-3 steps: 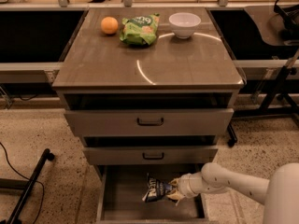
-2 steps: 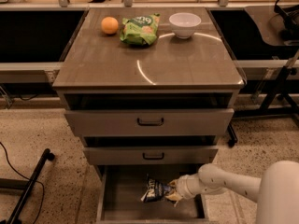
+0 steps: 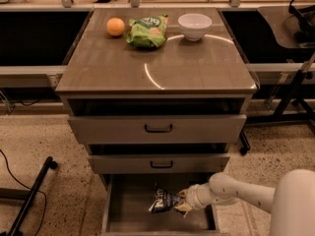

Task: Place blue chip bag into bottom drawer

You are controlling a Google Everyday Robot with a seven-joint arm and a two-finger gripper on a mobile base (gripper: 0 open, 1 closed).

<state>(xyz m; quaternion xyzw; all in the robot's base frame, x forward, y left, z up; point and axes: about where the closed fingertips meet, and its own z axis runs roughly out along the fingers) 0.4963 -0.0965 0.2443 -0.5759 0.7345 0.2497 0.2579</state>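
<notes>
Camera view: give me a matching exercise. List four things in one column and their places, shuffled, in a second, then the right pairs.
Things:
1. orange
2. bowl
3. green bag
4. blue bag

Places:
A. inside the open bottom drawer, held at its right end by the gripper
B. back of the cabinet top, rightmost in the view
C. back of the cabinet top, leftmost in the view
D. back of the cabinet top, between the other two

Pairs: 1-C, 2-B, 3-D, 4-A
</notes>
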